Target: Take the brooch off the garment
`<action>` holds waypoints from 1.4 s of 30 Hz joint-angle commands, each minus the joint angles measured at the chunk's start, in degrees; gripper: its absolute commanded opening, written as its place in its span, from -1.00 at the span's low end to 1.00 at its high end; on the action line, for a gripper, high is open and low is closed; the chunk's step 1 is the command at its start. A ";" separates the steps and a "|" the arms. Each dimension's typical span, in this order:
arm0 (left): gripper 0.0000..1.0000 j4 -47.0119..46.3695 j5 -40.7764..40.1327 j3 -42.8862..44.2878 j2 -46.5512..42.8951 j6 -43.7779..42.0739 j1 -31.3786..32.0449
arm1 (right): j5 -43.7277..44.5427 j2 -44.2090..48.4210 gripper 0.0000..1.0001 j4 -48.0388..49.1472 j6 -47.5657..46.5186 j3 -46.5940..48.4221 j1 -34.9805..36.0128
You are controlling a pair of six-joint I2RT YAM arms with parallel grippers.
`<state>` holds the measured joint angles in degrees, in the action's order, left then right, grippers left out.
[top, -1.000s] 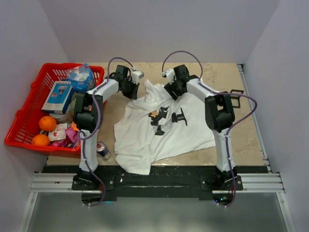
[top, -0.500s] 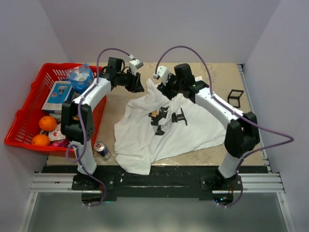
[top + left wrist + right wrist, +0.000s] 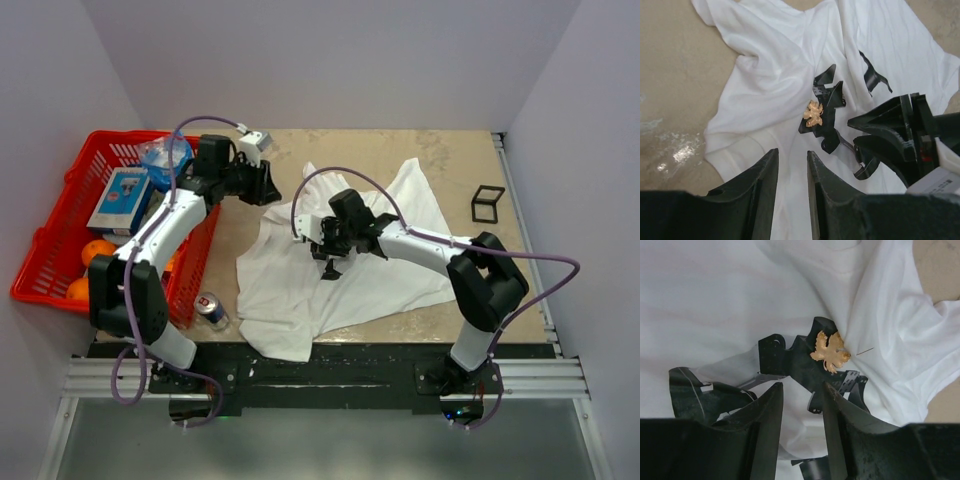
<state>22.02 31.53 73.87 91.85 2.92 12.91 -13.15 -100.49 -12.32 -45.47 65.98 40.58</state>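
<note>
1. Top view:
   - The garment (image 3: 345,285), a white tee, is seen crumpled on the counter (image 3: 460,160) w/ its black print (image 3: 331,270) facing up.
   - The right claw (image 3: 326,246) is held low over the print, approx. mid-shirt. Contact w/ the cloth can't be told.
   - The left claw (image 3: 270,186) is held over bare counter just beside the shirt's far-left edge, near a red basket (image 3: 50,285) w/ oranges (image 3: 96,250) in it.
   - A can (image 3: 212,311) is seen near the shirt's near-left hem. A black square frame (image 3: 488,203) is set well apart, far right.

2. Left wrist view:
   - The left claw's jaws are seen slightly spread, w/ a narrow gap and nothing pinched. White cloth shows through the gap.
   - The brooch (image 3: 813,113), a small gold leaf shape, is seen pinned on the shirt front at the edge of the print, well ahead of the fingertips.
   - The right claw is seen at the right, near the brooch but apart from it.

3. Right wrist view:
   - The right claw's jaws are seen partly spread, nothing pinched between them.
   - The brooch is seen on the cloth just beyond the tips, nearer the right-hand finger in the picture. It lies almost wholly over the print, at the edge of a white fold.
   - A thin pin (image 3: 865,351) is seen sticking out of the fold beside it.
   - The brooch is untouched and is on the garment.
</note>
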 commanded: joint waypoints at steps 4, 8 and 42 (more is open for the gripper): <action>-0.30 -1.54 0.90 3.03 -3.00 1.65 -1.39 | 1.81 -0.50 -0.23 7.39 -13.23 -0.23 0.73; -0.30 -0.14 1.17 7.33 -0.28 0.52 -1.57 | 1.99 -3.31 -0.27 6.96 -17.45 1.16 0.99; -0.28 -1.63 2.40 9.72 3.51 1.30 -2.54 | 1.45 -9.20 -0.25 -0.51 -21.50 9.43 1.08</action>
<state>22.02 32.18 81.56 95.04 3.51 10.87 -10.13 -111.77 -10.41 -65.60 72.69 41.30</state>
